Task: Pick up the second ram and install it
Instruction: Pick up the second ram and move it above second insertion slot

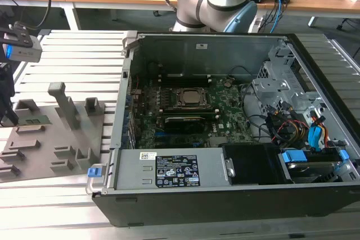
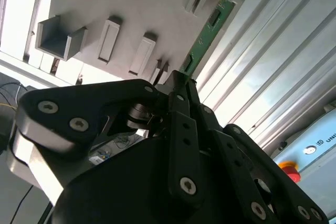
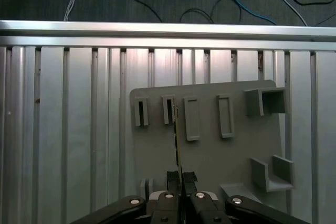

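Note:
The second ram (image 2: 208, 32) is a thin green stick standing on edge over the grey holder tray (image 2: 131, 3). In the first wrist view the ram (image 3: 177, 140) shows edge-on, running from my fingertips (image 3: 172, 178) across the tray (image 3: 210, 156). My gripper (image 3: 181, 177) is shut on the near end of the stick. In the second wrist view the gripper (image 2: 178, 80) pinches the same end. At the exterior view's far left, the gripper (image 1: 8, 113) hangs beside the ram (image 1: 35, 121) on the tray (image 1: 34, 155).
An open computer case (image 1: 225, 195) lies at the exterior view's right, with the motherboard (image 1: 230, 119), CPU socket (image 1: 191, 98) and memory slots (image 1: 183, 122) inside. The grey tray has raised posts (image 1: 63, 102). Everything rests on a ribbed aluminium table (image 1: 84, 54).

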Controlling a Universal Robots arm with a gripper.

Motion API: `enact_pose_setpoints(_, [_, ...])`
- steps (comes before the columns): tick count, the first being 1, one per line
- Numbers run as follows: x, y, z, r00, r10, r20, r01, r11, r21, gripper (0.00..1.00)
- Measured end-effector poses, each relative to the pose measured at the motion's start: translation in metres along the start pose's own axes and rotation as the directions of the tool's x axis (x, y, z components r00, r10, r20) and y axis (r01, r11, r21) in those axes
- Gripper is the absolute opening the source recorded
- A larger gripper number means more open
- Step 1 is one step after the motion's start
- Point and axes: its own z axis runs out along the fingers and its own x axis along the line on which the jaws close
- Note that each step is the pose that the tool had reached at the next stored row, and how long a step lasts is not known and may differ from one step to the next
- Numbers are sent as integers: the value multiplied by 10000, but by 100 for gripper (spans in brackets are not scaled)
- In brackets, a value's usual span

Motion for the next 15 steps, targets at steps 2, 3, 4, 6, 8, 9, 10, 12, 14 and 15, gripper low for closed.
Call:
enact_pose_setpoints(2, [0,1,-22,10000,-1,0,1,10000,-1,14])
enact_pose_setpoints(3, [-1,1,-38,10000,0,0,0,10000,-1,14])
enact_pose_setpoints(4, [-1,2,-49,10000,-1,0,1,10000,-1,14])
enact_pose_setpoints(6, [-2,2,-71,10000,-1,0,1,10000,-3,14])
enact_pose_setpoints(8, [-2,3,-98,10000,0,0,0,10000,-5,14])
enact_pose_setpoints(9, [-3,4,-114,10000,0,0,0,10000,-7,14])
enact_pose_setpoints(10, [-3,4,-133,10000,-1,0,1,10000,-8,14])
enact_pose_setpoints(12, [-3,4,-150,10000,-1,0,1,10000,-10,14])
enact_pose_setpoints(14, [-4,5,-180,10000,0,0,0,10000,-13,14])
enact_pose_setpoints(15, [-5,6,-190,10000,0,0,0,10000,-13,14])
